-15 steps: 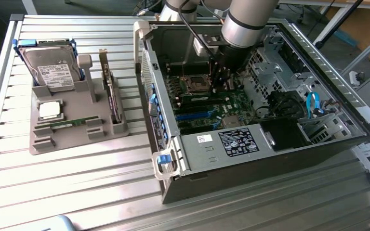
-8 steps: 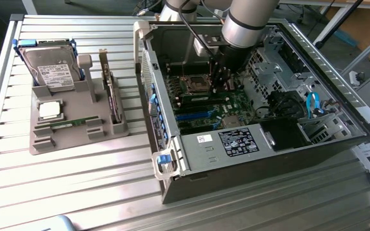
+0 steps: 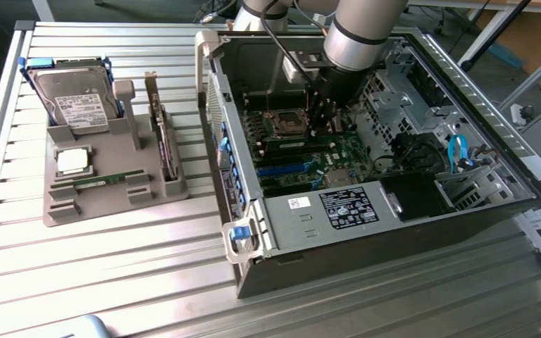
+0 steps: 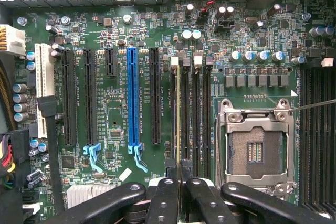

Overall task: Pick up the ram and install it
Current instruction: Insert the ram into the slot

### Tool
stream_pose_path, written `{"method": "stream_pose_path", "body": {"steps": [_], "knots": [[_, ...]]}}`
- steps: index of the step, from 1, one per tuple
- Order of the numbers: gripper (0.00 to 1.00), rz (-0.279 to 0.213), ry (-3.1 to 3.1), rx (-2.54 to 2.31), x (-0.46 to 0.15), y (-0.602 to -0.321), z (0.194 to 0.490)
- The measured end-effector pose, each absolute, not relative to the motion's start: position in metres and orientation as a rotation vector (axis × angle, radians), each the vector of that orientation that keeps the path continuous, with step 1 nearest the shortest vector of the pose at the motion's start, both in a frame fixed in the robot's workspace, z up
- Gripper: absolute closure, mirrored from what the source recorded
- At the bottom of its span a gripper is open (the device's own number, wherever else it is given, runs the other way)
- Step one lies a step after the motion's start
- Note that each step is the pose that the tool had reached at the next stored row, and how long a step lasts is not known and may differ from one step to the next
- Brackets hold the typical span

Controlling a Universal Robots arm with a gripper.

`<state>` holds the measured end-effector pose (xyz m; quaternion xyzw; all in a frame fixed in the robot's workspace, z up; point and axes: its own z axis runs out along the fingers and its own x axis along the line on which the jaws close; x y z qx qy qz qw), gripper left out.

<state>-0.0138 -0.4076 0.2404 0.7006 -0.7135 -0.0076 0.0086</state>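
Note:
My gripper (image 3: 324, 127) is down inside the open computer case (image 3: 251, 232), over the motherboard beside the processor socket (image 3: 284, 123). In the wrist view its black fingers (image 4: 167, 182) are pressed together on the ram (image 4: 177, 108), and the gripper (image 4: 179, 170) is shut on it. The ram shows edge-on as a thin pale line. It runs along one of the memory slots (image 4: 195, 114), between the long black expansion slots and the empty processor socket (image 4: 255, 148). I cannot tell whether the ram is seated in the slot or just above it.
A grey tray (image 3: 110, 201) on the slatted table at the exterior view's left holds a hard drive (image 3: 78, 98), a square silver processor chip (image 3: 71, 160), an upright expansion card (image 3: 163, 137) and a thin green stick (image 3: 96, 181). A blue slot (image 4: 133, 95) and case walls surround the gripper.

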Motion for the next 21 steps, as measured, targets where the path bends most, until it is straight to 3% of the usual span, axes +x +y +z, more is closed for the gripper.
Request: {"method": "stream_pose_path", "body": {"steps": [21], "knots": [[0.88, -0.024, -2.229, 2.189, -0.0138, -0.4076, 0.2370]]}}
